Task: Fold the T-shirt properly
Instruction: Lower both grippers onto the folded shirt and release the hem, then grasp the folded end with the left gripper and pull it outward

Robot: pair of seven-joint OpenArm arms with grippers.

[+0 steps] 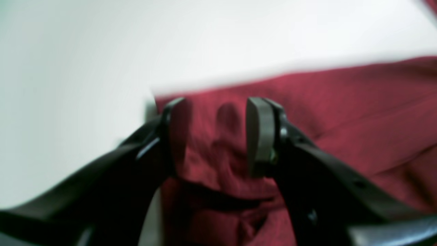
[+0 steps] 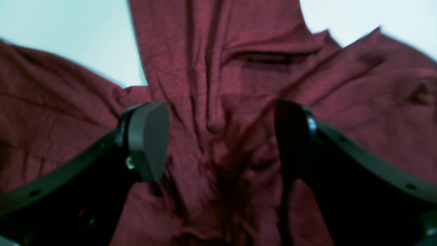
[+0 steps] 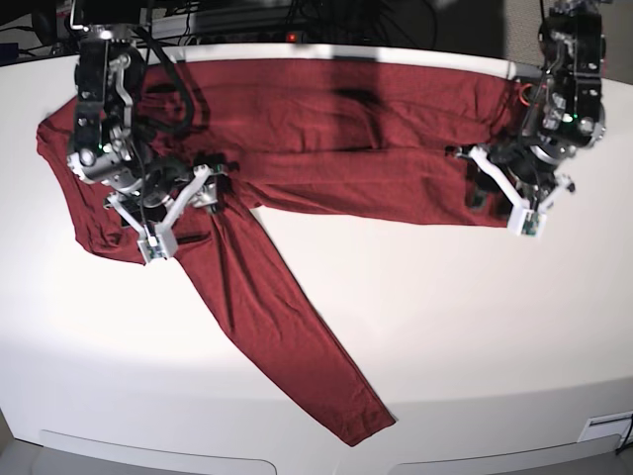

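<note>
Left tool (image 1: 215,136) and right tool (image 2: 218,140) both point down, jaws apart.

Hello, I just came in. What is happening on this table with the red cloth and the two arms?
A two-armed robot is working on folding a dark red long-sleeved T-shirt that lies spread across a white table. The left pincer stands open over the hem end of the shirt, near its corner. The right pincer is also open, over the bunched cloth where one sleeve joins the body. That sleeve lies stretched toward the front table edge. Neither pincer holds the cloth, and this sleeve has not yet been folded in.
</note>
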